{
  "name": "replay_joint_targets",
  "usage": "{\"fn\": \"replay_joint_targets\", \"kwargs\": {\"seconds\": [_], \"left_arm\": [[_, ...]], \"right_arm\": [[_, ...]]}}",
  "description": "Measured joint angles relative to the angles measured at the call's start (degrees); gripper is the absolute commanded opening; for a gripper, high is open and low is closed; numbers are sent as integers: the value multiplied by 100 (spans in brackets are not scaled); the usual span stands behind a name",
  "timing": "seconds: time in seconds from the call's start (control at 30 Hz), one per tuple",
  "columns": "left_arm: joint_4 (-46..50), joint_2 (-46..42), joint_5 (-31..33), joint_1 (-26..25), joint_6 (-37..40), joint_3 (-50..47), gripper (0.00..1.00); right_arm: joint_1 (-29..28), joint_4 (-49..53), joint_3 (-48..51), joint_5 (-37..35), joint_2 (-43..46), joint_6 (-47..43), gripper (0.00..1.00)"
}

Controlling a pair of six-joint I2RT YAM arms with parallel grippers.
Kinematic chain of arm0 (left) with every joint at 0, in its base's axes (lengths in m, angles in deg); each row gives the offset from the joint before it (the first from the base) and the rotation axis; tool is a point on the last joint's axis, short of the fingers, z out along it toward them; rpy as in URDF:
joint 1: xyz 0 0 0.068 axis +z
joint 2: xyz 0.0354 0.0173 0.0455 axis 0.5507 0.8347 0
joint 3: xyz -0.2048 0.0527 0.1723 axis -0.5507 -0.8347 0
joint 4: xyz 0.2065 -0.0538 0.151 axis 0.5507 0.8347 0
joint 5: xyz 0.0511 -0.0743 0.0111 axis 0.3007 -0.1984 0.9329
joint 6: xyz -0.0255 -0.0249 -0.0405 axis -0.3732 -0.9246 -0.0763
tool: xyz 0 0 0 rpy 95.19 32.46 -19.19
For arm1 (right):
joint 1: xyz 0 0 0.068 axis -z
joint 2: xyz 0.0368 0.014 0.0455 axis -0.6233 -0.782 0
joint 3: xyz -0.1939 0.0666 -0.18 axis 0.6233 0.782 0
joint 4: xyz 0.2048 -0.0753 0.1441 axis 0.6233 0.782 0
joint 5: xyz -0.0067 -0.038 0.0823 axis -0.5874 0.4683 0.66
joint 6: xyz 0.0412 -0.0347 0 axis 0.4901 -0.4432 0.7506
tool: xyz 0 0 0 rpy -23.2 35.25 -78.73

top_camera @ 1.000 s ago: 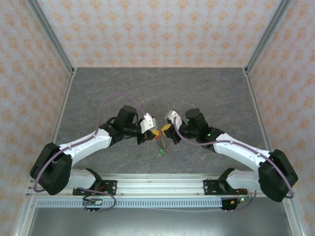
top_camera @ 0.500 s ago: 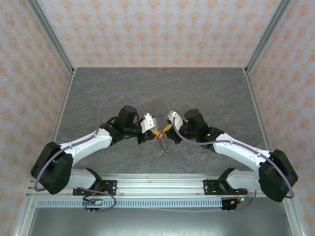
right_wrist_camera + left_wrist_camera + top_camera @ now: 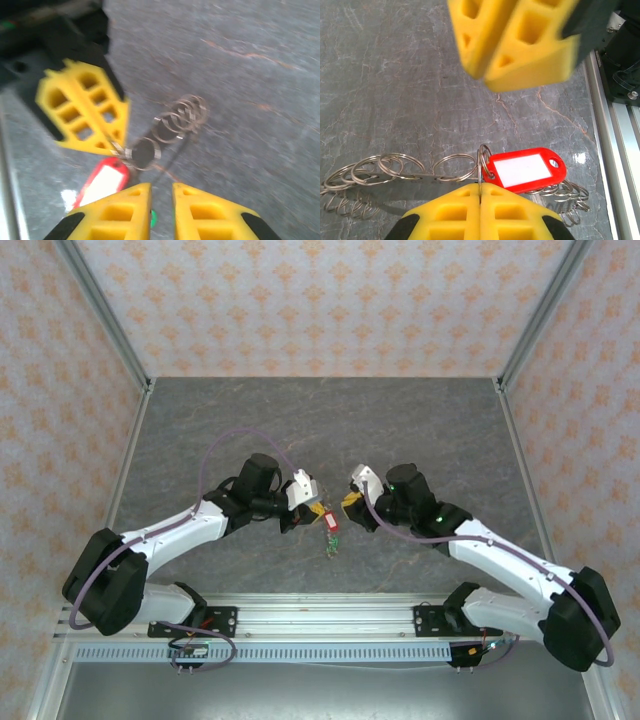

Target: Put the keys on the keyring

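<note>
Left wrist view shows the left pincer (image 3: 480, 190) pressed together on one wire ring of the keyring (image 3: 400, 161), which here looks like a chain of small linked rings, not beads. The grip sits right where the red-tagged key (image 3: 525, 170) joins the chain, so that junction is held steady and presented toward the other arm. The tag hangs just beside the yellow pads; its tiny metal key is too small to tell apart from the rings. From its own camera the right pincer (image 3: 161, 190) stands slightly spread, facing the junction with nothing between its pads, so the left alone carries the load. From above, both pincers meet over the worktop (image 3: 320, 430) near its middle, a little toward the near edge, and the chain trails from the left one toward that edge. Whether its low end rests on the stone I cannot tell. My reading is that the red tag is already threaded on.
</note>
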Motion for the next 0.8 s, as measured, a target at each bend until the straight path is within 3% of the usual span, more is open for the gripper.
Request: {"fn": "replay_joint_targets", "kwargs": {"seconds": [0.17,0.33,0.8], "left_arm": [[0,0,-2,0,-2,0,0],[0,0,-2,0,-2,0,0],[42,-2,-15,0,-2,0,0]], "right_arm": [[-20,-721,201,1073,-240,376,18],[-175,-1034,223,1272,-643,553,17],[-179,-140,304,-678,-636,313,11]]}}
